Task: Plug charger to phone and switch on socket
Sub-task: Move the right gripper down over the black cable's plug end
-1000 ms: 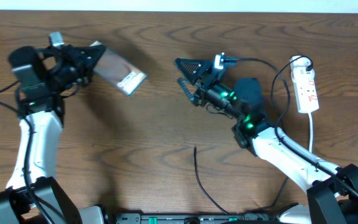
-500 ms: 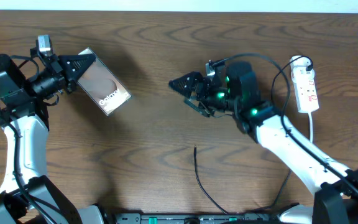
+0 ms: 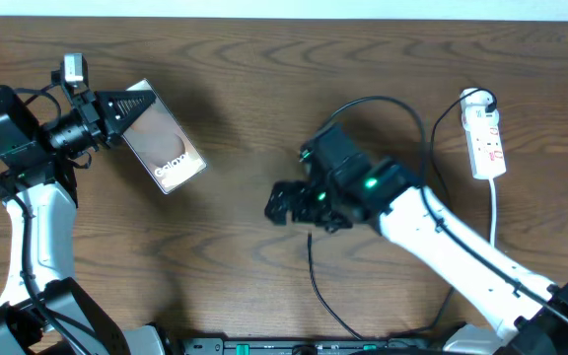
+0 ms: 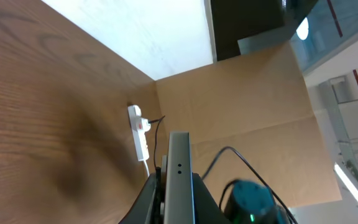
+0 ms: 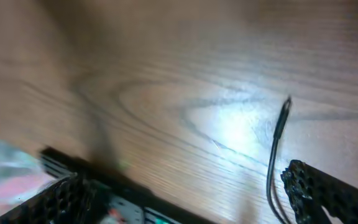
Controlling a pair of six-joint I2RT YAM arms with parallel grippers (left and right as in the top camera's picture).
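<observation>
A: How far along is it?

B: Barely begun. The left claw [image 3: 126, 110] is clamped on one end of the phone [image 3: 168, 150], lettering end pointing away from the claw. It looks lifted off the worktop [image 3: 245, 296].

A: And the charger?

B: The charger [image 3: 311, 256] lies loose, with its plug tip just beside the right claw [image 3: 282, 205]. That claw is spread wide and holds nothing.

A: So 0 of 2 steps done?

B: I'd judge so. The socket [image 3: 485, 133] sits well apart from the right claw, behind its arm. Plugging in and switching on both remain.
</observation>
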